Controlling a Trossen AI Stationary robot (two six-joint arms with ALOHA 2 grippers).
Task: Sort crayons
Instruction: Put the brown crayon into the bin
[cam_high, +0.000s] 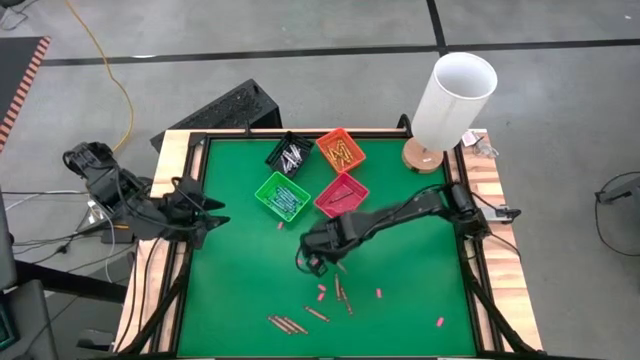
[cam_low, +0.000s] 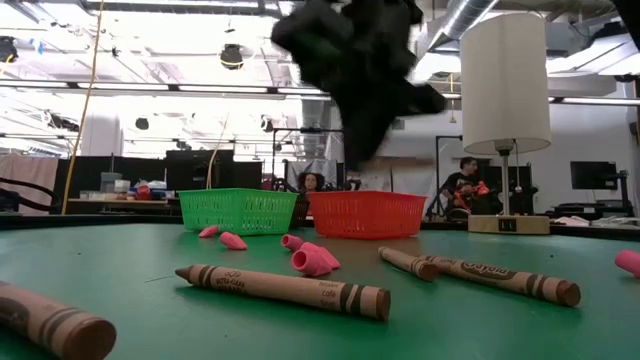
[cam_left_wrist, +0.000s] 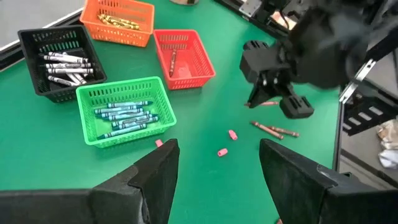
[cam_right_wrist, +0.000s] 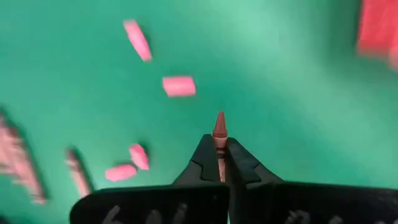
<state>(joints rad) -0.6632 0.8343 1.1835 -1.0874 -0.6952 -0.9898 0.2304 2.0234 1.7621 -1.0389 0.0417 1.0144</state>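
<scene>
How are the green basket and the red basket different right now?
The green basket holds a heap of blue-teal crayons; the red basket holds just one brown-red crayon. In the high view, green sits left of red. Both are small slatted plastic bins on the green table.

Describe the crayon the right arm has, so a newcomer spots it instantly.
Start at the green table, mid-field, below the red bin. The right gripper is shut on a brown crayon, tip poking out. Unlike the loose crayons, it is off the mat.
</scene>
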